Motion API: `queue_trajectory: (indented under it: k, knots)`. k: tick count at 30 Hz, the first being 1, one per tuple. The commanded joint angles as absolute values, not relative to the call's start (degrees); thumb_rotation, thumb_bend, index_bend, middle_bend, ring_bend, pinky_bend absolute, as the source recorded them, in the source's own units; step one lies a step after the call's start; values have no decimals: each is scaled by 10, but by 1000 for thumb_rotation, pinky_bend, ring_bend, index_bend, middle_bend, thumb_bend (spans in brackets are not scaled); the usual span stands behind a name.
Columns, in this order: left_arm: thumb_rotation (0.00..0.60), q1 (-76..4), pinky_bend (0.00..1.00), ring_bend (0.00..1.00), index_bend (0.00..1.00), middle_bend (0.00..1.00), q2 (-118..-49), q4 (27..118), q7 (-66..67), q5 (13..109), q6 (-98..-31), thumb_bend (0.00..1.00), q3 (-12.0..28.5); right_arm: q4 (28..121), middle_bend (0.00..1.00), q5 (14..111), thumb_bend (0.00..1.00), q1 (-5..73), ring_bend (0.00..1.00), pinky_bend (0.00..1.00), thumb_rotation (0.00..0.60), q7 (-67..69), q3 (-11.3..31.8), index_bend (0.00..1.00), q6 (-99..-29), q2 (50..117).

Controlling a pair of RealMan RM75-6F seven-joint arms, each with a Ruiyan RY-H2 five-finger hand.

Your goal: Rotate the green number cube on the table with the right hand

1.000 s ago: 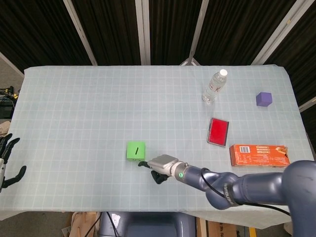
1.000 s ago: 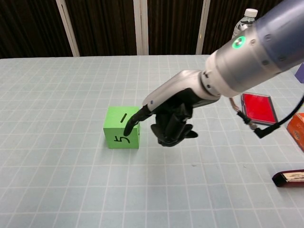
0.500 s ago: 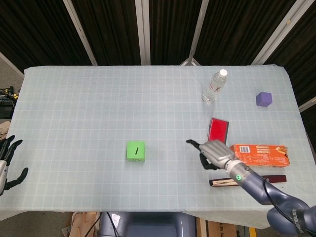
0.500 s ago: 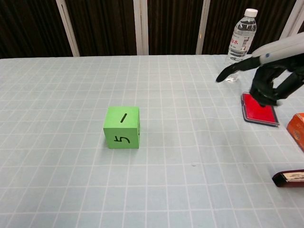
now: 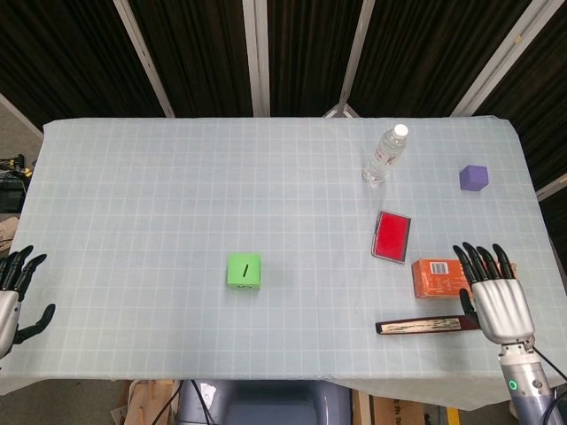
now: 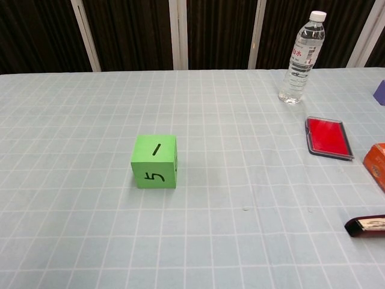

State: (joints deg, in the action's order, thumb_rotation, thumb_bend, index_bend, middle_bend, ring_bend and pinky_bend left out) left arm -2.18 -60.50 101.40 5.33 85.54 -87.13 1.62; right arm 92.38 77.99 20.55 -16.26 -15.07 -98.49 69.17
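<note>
The green number cube (image 5: 244, 270) stands on the table left of centre, with a 1 on top; in the chest view the green number cube (image 6: 154, 161) shows a 5 on its near face. My right hand (image 5: 496, 301) is far to the right near the table's front edge, flat and open with fingers spread, holding nothing. It hovers beside the orange box. At the far left edge of the head view my left hand (image 5: 16, 292) hangs open above table level. Neither hand appears in the chest view.
A water bottle (image 5: 385, 155) stands at the back right, a purple cube (image 5: 474, 178) beyond it. A red flat case (image 5: 392, 235), an orange box (image 5: 440, 277) and a dark slim bar (image 5: 425, 326) lie at the right front. The table (image 5: 177, 195) carries a white gridded cloth.
My right hand left the cube's right side, swept right across the table and opened flat near the orange box. The cube stays where it was.
</note>
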Motion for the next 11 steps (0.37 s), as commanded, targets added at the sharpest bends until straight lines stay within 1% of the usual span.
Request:
queue_trajectory:
  k: [1,7,11]
  knots:
    - [600,-21,41,0,130,0,-605,1014,53,856,-871,432,15,924,96,807,538,178,109,46,600,-206,-146,71,-998,700]
    - [600,-22,41,0,131,0,-602,1010,44,862,-870,432,14,939,75,805,538,162,90,45,600,-209,-135,71,-966,690]
    - [600,-26,41,0,131,0,-604,1008,44,867,-865,432,12,940,75,810,537,151,90,46,600,-208,-118,71,-964,686]
